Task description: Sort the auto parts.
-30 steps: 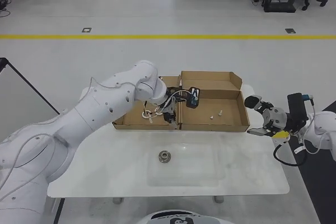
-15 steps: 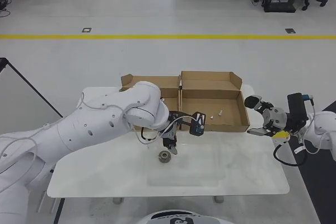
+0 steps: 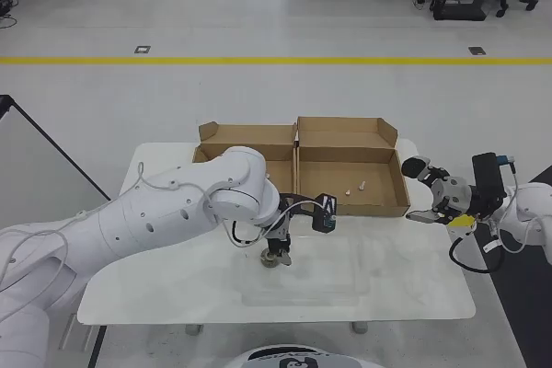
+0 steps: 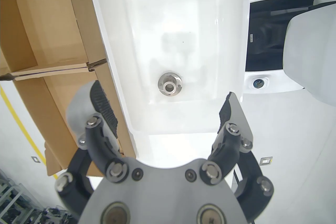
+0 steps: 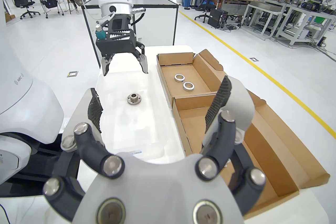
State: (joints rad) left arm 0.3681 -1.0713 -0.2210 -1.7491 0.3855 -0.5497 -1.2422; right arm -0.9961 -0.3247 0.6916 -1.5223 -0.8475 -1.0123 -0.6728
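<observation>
My left claw point(image 5: 125, 72) hangs spread over the metal fitting point(image 4: 169, 83); it looks stiff, slick and weighty, so I'd pinch across its rim.

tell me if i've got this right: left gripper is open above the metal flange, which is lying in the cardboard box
Not quite. The metal flange lies on the white tray, beside the cardboard box, not in it. The right wrist view shows this. The rest holds: the left gripper is open above the flange.
</observation>
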